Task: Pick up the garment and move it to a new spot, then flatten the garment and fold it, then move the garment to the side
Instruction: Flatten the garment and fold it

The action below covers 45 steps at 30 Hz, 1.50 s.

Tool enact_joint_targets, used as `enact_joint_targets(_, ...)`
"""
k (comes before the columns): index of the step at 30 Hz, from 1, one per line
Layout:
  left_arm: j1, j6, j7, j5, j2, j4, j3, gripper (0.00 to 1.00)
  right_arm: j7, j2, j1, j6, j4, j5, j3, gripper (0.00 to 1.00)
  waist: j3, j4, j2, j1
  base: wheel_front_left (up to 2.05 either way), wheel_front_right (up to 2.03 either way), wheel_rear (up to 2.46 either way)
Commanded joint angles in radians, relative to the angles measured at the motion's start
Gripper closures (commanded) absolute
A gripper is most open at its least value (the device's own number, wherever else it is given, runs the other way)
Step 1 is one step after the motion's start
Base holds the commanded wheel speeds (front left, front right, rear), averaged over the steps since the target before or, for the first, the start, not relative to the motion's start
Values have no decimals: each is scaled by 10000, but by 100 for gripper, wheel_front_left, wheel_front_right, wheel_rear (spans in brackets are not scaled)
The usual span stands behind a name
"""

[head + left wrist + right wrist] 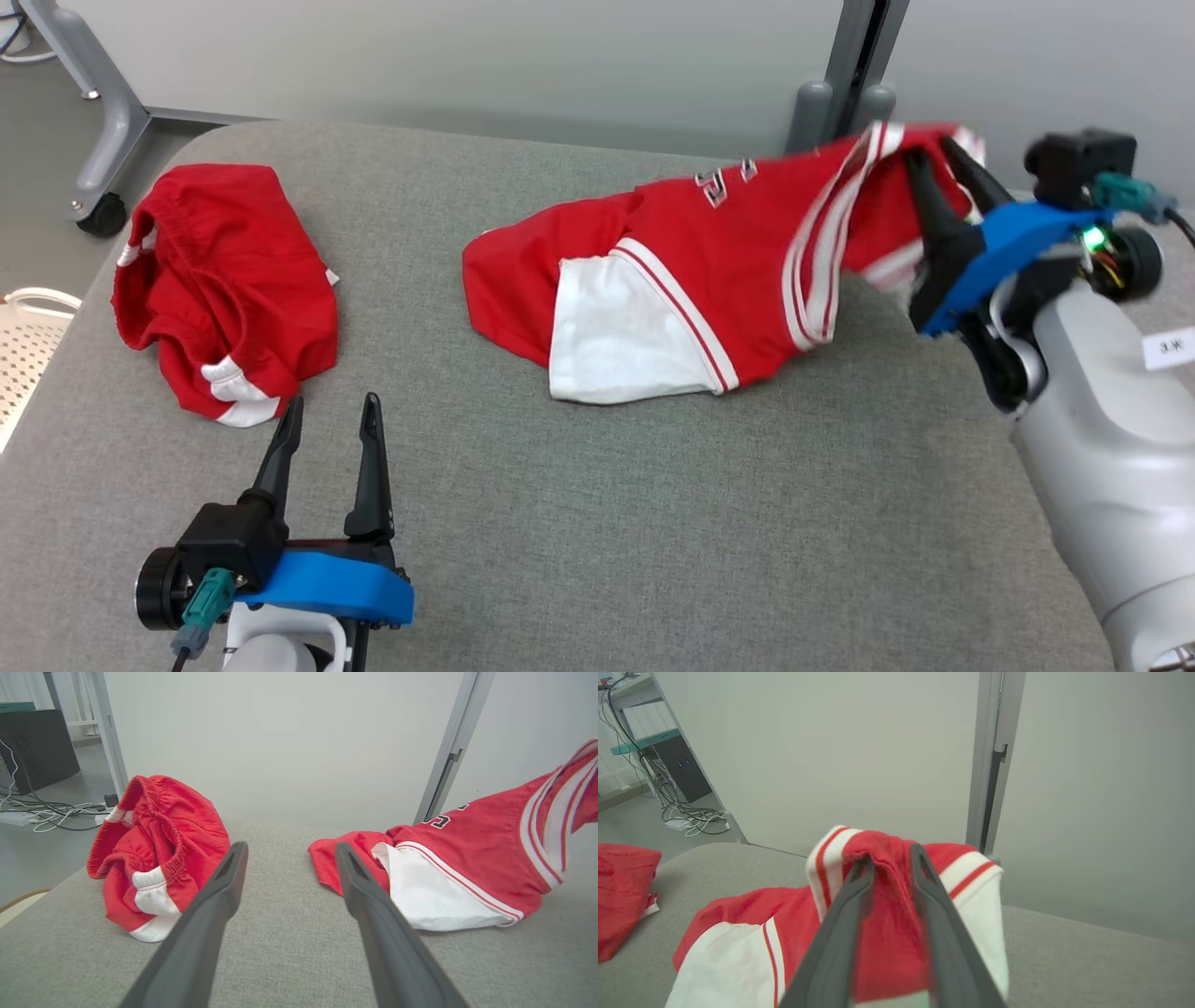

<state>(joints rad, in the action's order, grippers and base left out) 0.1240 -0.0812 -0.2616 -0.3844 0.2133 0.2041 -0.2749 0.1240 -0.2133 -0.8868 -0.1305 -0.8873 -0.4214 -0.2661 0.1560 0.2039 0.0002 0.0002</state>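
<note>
Grey table (597, 523), pale wall (467, 56) behind. Lower left, left gripper (333, 403) gapes empty. Right wrist view adds floor cables (686, 816); right gripper (893, 856) slightly parted around jersey (738, 905), grip unclear.

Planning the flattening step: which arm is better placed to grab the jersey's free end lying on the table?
Left, probably. The left pincer stands open and empty, and the free end of the jersey lies nearer it. The right pincer has the striped end between its fingers, raised off the table.
</note>
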Motion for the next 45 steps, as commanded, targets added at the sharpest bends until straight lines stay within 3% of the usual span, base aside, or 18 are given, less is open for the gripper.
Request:
enact_joint_targets(1, 104, 29, -48, 81, -16, 26, -15, 0, 36, -100, 170, -5, -217, 135, 108, 0, -27, 4, -2, -2, 0, 0, 0)
enact_joint_targets(8, -103, 82, -49, 65, 17, 184, -55, 0, 283, -34, 795, -5, -1305, 1231, 511, 0, -385, -28, -2, -2, 0, 0, 0)
enact_joint_targets(16, -275, 18, -49, 8, 69, 114, -39, 0, 252, 919, 2114, -3, -472, 1907, -898, 0, -603, -44, -2, -2, 0, 0, 0)
enact_joint_targets(22, -110, 4, -46, -10, 70, -23, -38, 0, -404, 1331, 2300, -3, -413, 2287, -1713, 0, -302, 135, -2, -2, 0, 0, 0)
enact_joint_targets(38, 366, 192, -48, 103, -205, -45, -25, 0, -1250, 1304, 980, -3, -2600, 3826, -932, 0, 647, 1110, -2, -2, 0, 0, 0)
enact_joint_targets(39, 371, 205, -48, 103, -227, -43, -14, 0, -1368, 1312, 941, -2, -2749, 3886, -813, 29, 662, 1123, -2, -2, 0, 0, 0)
enact_joint_targets(40, 382, 212, -48, 121, -256, -43, 0, 0, -1453, 1330, 948, -2, -2884, 3925, -703, 100, 675, 1130, -2, -2, 0, 0, 0)
enact_joint_targets(45, 393, 247, -49, 187, -291, -25, 77, 0, -954, 1469, 1054, -2, -2899, 3891, -372, 100, 593, 982, -2, -2, 0, 0, 0)
